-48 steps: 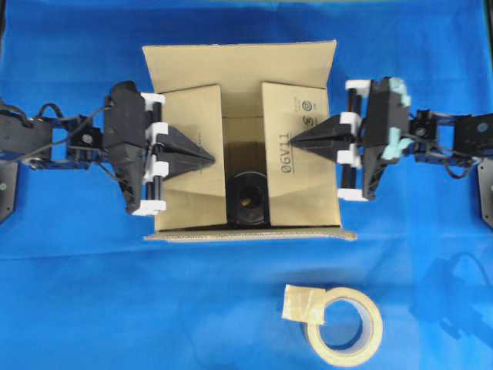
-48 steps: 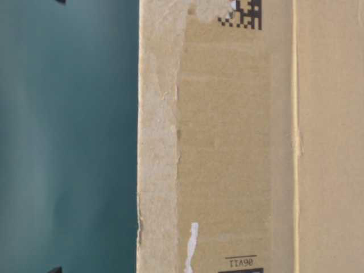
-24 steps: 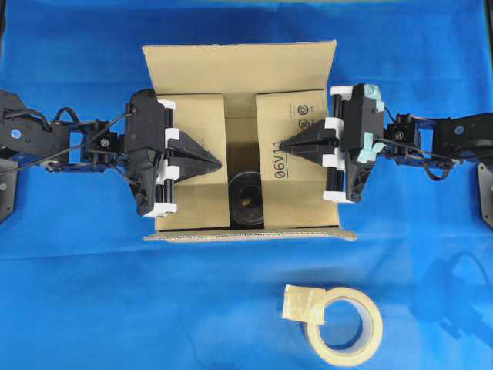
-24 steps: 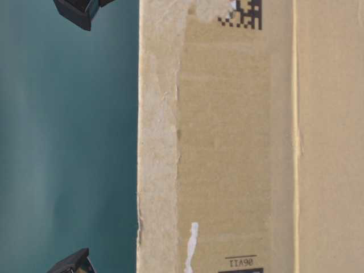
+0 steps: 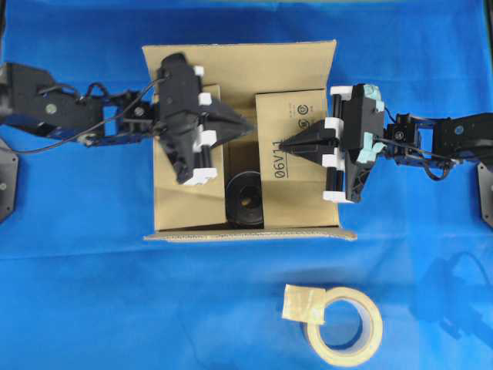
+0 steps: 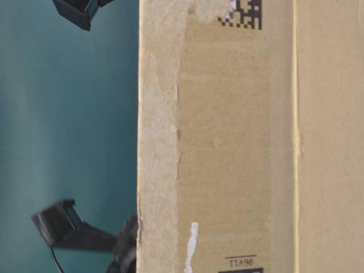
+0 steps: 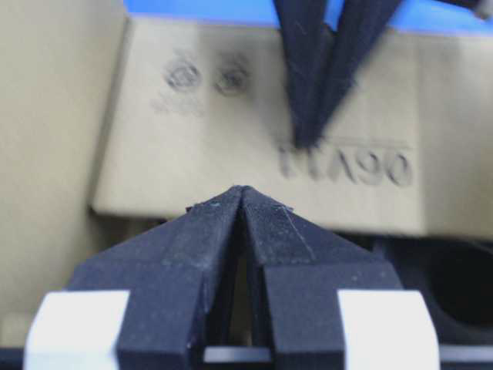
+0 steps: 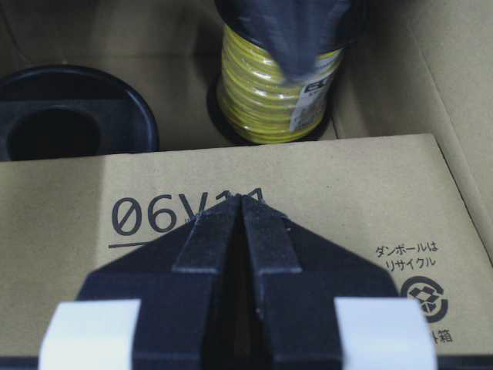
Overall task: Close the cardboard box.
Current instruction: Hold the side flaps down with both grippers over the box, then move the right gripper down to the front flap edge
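Two grippers work over the cardboard box (image 5: 240, 62). The left gripper (image 5: 250, 125) has its fingers pressed together, pointing across the open gap toward the far side flap. The right gripper (image 5: 282, 145) also has its fingers pressed together, tips resting on the printed flap (image 8: 323, 208). Beyond those tips, inside the box, sit a yellow spool (image 8: 266, 100) and a black spool (image 8: 69, 116).

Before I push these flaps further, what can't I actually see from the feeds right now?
- Left flap: in the overhead view the left claw and its arm cover most of it.
- Box contents: only a black ring and a yellow spool show; the flaps hide the rest.
- Table-level view: the cardboard box wall fills over half of it, cutting off the top.
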`<move>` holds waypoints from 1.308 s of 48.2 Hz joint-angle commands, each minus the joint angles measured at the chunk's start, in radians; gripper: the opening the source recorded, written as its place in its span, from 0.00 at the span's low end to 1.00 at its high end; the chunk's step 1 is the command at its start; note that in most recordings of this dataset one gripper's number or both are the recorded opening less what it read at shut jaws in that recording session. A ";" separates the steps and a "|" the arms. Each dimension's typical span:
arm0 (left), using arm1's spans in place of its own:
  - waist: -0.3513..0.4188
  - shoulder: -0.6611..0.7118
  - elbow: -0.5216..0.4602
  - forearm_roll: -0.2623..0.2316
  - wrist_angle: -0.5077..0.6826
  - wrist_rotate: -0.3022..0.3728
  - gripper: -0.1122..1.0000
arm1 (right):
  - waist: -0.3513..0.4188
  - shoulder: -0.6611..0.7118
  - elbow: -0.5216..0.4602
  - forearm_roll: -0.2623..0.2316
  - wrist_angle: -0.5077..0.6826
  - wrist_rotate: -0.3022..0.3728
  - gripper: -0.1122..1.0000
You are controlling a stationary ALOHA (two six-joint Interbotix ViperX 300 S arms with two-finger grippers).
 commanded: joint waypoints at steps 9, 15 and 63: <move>0.044 0.029 -0.087 0.002 0.006 0.074 0.10 | 0.003 -0.008 -0.018 0.003 -0.008 0.002 0.10; 0.072 0.048 -0.097 0.002 0.003 0.083 0.10 | 0.005 -0.008 -0.018 0.003 -0.011 0.002 0.10; 0.109 0.137 -0.095 0.002 -0.037 0.084 0.10 | 0.015 -0.031 -0.018 0.003 -0.006 0.003 0.10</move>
